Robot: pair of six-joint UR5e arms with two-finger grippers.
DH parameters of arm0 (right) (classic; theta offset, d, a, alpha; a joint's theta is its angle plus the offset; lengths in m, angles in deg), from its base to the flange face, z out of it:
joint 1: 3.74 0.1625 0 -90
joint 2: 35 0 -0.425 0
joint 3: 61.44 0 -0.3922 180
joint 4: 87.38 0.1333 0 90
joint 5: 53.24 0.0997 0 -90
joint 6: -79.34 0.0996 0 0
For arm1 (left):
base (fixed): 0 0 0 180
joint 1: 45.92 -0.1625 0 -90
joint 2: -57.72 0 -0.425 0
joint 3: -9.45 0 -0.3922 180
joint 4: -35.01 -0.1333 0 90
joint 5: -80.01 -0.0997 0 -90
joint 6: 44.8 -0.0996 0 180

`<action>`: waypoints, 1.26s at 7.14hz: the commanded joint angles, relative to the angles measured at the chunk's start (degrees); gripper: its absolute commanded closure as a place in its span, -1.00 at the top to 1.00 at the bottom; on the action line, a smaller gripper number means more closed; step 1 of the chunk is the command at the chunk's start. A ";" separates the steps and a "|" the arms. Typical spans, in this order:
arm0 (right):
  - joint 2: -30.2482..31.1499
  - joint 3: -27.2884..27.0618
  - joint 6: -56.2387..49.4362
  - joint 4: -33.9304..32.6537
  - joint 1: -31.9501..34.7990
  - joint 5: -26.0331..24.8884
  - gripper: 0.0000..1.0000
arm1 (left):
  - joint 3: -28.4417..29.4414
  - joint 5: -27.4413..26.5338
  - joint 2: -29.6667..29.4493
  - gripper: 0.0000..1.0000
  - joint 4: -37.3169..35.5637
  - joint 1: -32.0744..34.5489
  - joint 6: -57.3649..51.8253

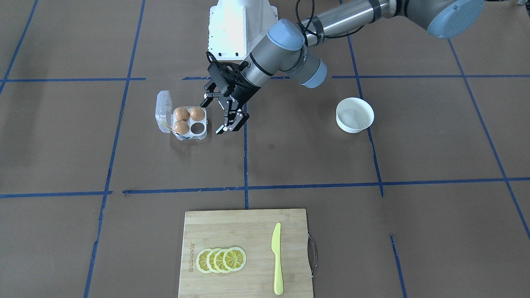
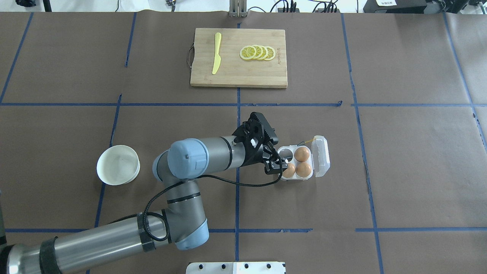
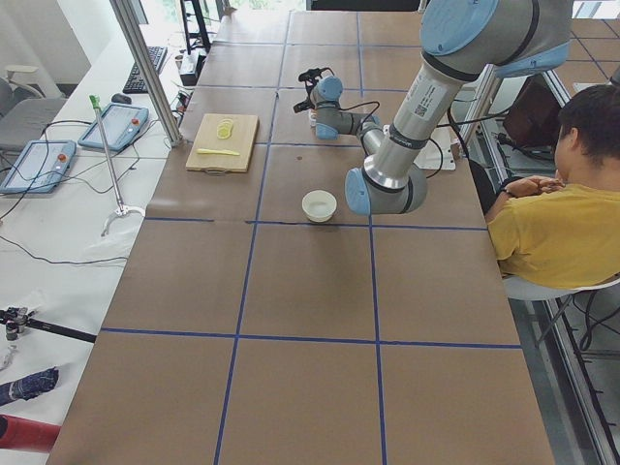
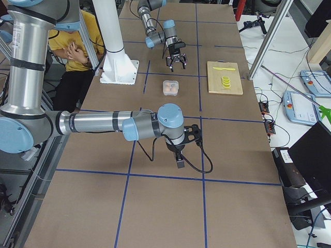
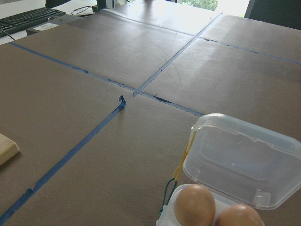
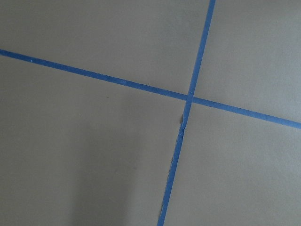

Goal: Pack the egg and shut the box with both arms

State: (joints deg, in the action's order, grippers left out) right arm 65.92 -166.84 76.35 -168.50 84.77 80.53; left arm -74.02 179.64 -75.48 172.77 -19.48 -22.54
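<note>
3 of 4 cells in box [image 2: 295, 162] filled, one egg [image 2: 302, 153] apiece. 4th cell, on far side nearest L claw [image 1: 216, 116], holds nothing. Box sits on tabletop [image 2: 399, 171] just right of ctr. Lid [image 2: 321, 156] hinged open, standing up on side away from L claw. Yellow string [image 5: 181, 162] runs down at lid corner.

L claw: spread wide, nothing in it, tilted down, just beside box's unhinged edge. Contact w/ box can't be told.

R claw [image 4: 179, 161]: over tabletop near a blue tape crossing [image 6: 189, 98], well apart from box. Wide or narrow: cannot tell.

White bowl [image 2: 118, 164] on L-arm side, apart from box. Cutting board [image 2: 236, 76] at far edge, w/ lemon slices [image 2: 258, 52] & yellow knife [image 2: 216, 57] on it.
</note>
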 commanded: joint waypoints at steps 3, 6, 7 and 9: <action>0.25 0.98 -0.09 0.09 0.00 0.00 1.00 | -21.78 12.24 10.39 0.98 -36.27 19.64 -7.97; 0.43 1.07 0.00 0.00 0.00 -0.09 1.00 | -22.35 18.05 13.55 1.00 -52.56 39.34 -26.00; 0.51 0.98 0.00 0.00 0.00 0.00 1.00 | -21.74 18.14 19.41 1.00 -53.03 43.05 -27.17; 0.69 0.98 -0.17 0.00 0.00 0.26 1.00 | -15.01 18.14 25.77 1.00 -53.04 51.57 -30.32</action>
State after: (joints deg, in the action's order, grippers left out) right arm 66.51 -165.84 76.27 -168.54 84.77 80.66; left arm -92.97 197.74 -53.57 119.99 26.93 -50.39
